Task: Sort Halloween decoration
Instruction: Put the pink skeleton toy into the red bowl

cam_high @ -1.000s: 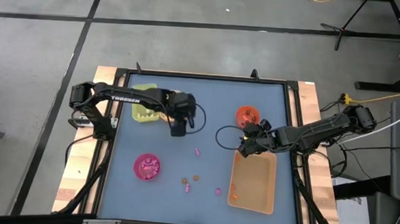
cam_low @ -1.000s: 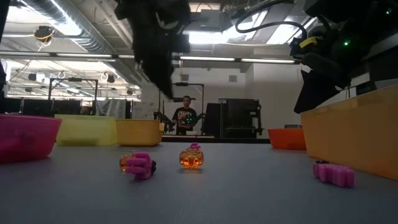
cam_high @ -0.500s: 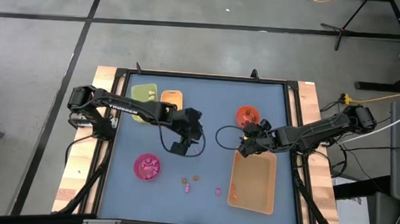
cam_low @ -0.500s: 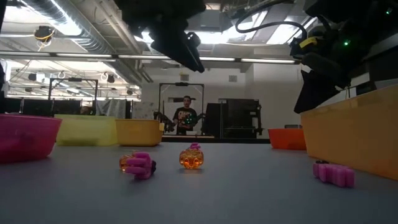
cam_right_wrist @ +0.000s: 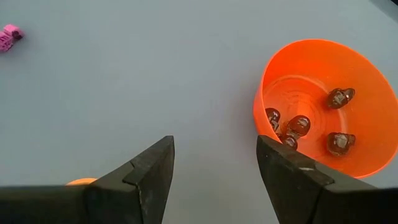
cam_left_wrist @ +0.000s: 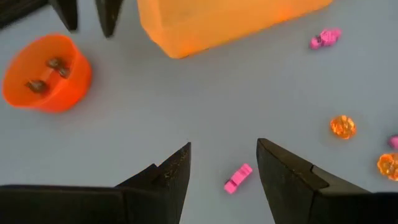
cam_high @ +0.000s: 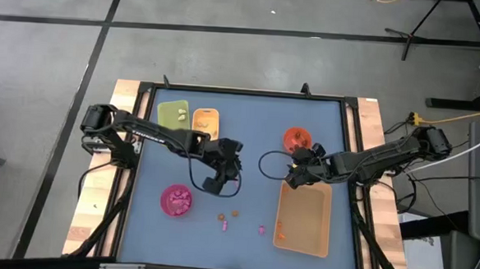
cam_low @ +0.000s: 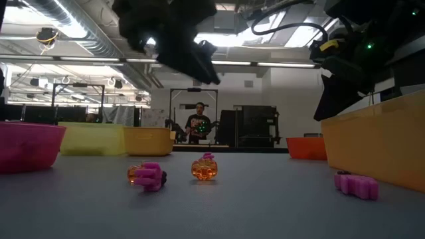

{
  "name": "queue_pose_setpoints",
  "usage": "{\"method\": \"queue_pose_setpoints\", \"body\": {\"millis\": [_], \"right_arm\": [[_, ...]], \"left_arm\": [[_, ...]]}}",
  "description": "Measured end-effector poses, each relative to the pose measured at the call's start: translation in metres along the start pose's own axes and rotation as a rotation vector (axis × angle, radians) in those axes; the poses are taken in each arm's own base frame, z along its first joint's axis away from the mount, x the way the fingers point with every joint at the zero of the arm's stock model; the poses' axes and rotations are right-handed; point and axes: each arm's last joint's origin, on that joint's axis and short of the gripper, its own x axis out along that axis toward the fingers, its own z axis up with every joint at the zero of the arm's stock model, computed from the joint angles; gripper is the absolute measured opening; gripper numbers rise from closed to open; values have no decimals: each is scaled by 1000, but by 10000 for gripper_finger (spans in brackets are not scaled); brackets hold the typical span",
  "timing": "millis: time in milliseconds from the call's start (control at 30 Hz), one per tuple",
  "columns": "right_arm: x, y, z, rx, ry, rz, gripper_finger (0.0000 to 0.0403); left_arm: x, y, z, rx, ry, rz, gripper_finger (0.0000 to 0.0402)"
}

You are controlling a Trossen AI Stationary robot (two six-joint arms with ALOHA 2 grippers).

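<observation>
Grey-blue and smooth, the table (cam_high: 248,135) gives little friction, so small pieces may skate when nudged. The tan tray (cam_high: 303,220) is thin, rigid plastic with straight walls; the orange bowl (cam_right_wrist: 323,106) is glossy and round, holding dark trinkets (cam_right_wrist: 300,126). The left gripper (cam_left_wrist: 224,163) hangs with its fingers spread and empty above a pink trinket (cam_left_wrist: 238,178) lying near the table's middle, and the right gripper (cam_right_wrist: 214,163), likewise parted and empty, waits just beside the orange bowl. Other Halloween pieces, translucent orange beads (cam_left_wrist: 342,126) and another pink one (cam_left_wrist: 325,38), lie loose nearby. The pink trinket looks light, hard and lumpy, likely slippery; pinching across its narrow waist seems safest.
</observation>
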Motion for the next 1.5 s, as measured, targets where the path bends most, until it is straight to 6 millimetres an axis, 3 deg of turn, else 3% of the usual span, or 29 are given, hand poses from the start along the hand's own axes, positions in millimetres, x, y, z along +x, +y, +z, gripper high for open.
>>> {"method": "queue_pose_setpoints", "body": {"millis": [367,900,1200,1500], "right_arm": [[0,3,3,25,-30,30,225],[0,4,4,30,-36,35,225],[0,4,4,31,-38,38,225],[0,5,5,35,-43,42,225]], "left_arm": [[16,-9,-25,4,-82,5,166],[77,-20,-63,-55,60,-92,166],[89,-17,-73,-71,79,-99,166],[89,-13,-76,-85,88,-96,152]]}}
